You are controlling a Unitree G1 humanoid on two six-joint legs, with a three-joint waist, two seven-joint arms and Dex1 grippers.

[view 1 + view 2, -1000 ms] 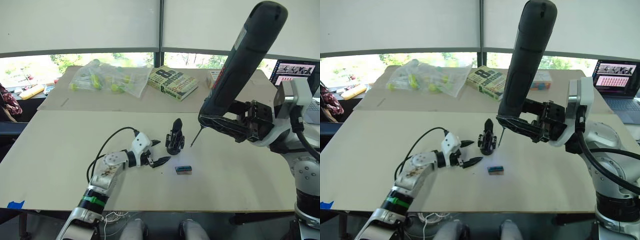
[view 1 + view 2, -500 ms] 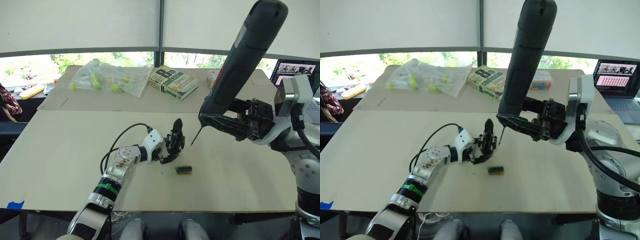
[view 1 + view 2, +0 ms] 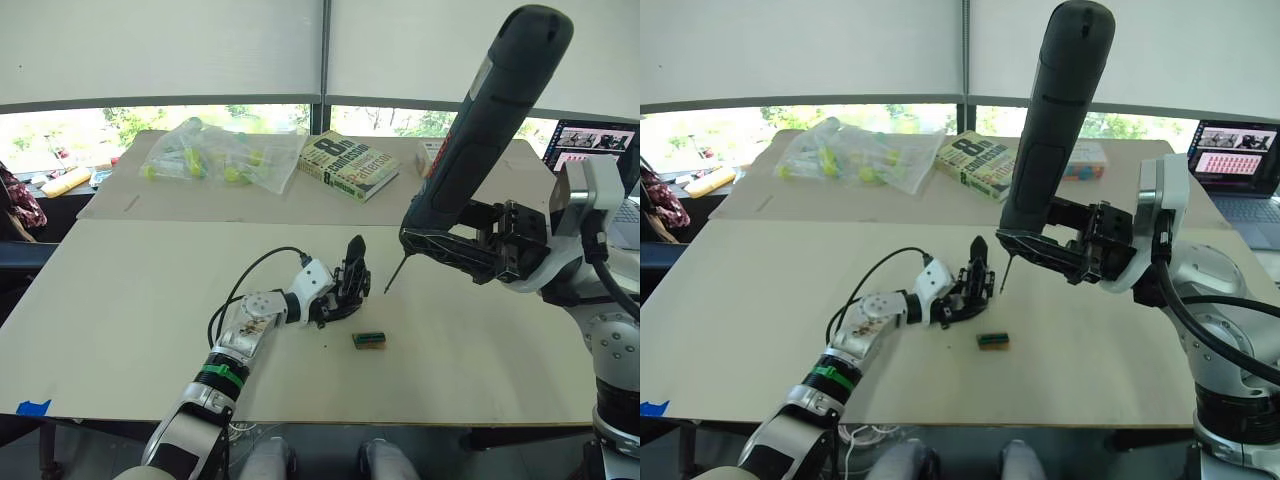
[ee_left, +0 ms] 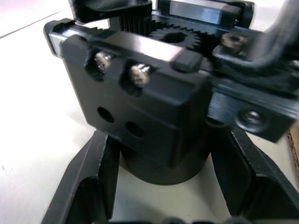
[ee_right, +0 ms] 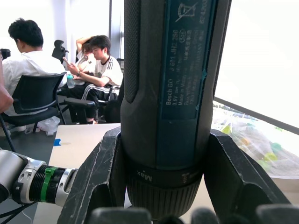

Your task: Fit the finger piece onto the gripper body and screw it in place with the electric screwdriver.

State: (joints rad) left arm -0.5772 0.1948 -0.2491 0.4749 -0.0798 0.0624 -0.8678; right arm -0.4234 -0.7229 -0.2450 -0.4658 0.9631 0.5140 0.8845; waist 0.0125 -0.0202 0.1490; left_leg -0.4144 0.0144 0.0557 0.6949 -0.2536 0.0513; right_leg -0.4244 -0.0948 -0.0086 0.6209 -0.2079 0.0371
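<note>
- A clear plastic bag of yellow-green items point(image 3: 222, 157) is seen at the far left of the pale wooden table point(image 3: 120, 300), with a thick book with a green-and-white cover point(image 3: 348, 164) lying beside it; both are well apart from the work area.
- The left gripper point(image 3: 958, 297) is set around the black mechanical gripper body point(image 3: 351, 283) near the table's middle; in the left wrist view its two black fingers point(image 4: 88, 186) are spread on either side of the round base point(image 4: 163, 168), and contact cannot be told.
- A pointed black finger is seen sticking up from the gripper body.
- A small green-and-brown block point(image 3: 368, 340) lies on the table near the gripper body, towards the robot.
- The thick black electric screwdriver point(image 3: 485, 130) is clamped between the fingers point(image 5: 98, 177) of the right gripper point(image 5: 163, 186), held tilted above the table, its thin metal bit point(image 3: 395, 274) pointing down just beside the gripper body, apart from it.
- An open laptop point(image 3: 590, 140) stands at the far right.
</note>
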